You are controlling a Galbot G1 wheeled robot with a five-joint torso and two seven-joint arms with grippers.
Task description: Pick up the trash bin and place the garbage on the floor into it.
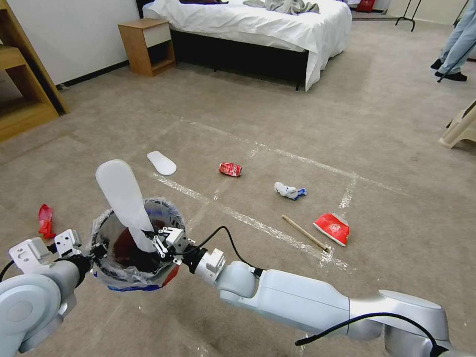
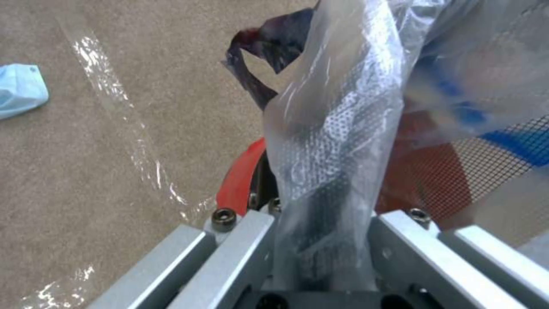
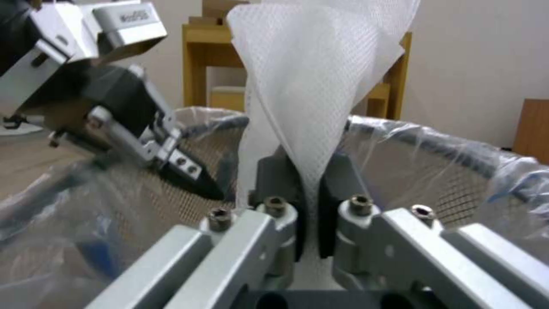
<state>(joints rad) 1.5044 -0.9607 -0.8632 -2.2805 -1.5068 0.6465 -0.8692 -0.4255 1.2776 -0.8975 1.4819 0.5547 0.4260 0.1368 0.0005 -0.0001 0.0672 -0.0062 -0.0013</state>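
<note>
My left gripper (image 1: 93, 250) is shut on the left rim of the trash bin (image 1: 133, 280), a mesh basket with a clear liner and red and blue print, held above the floor (image 1: 277, 129). In the left wrist view its fingers (image 2: 320, 214) pinch the rim and liner of the bin (image 2: 426, 171). My right gripper (image 1: 158, 242) is shut on a white slipper (image 1: 121, 193) that stands upright in the bin's mouth; its pads (image 3: 334, 189) clamp the slipper (image 3: 315, 64) above the bin rim (image 3: 435, 143). More garbage lies on the carpet: another slipper (image 1: 161, 162), a red can (image 1: 230, 169), a tissue (image 1: 289, 191), red wrappers (image 1: 333, 228) (image 1: 45, 220).
A thin wooden stick (image 1: 305, 233) lies beside the red wrapper. A light blue piece (image 2: 20, 90) lies on the carpet near a tape strip (image 2: 143, 146). A bed (image 1: 258, 25), a nightstand (image 1: 147, 45) and a wooden shelf (image 1: 25, 84) stand at the back; a beige chair leg (image 1: 458, 129) is at right.
</note>
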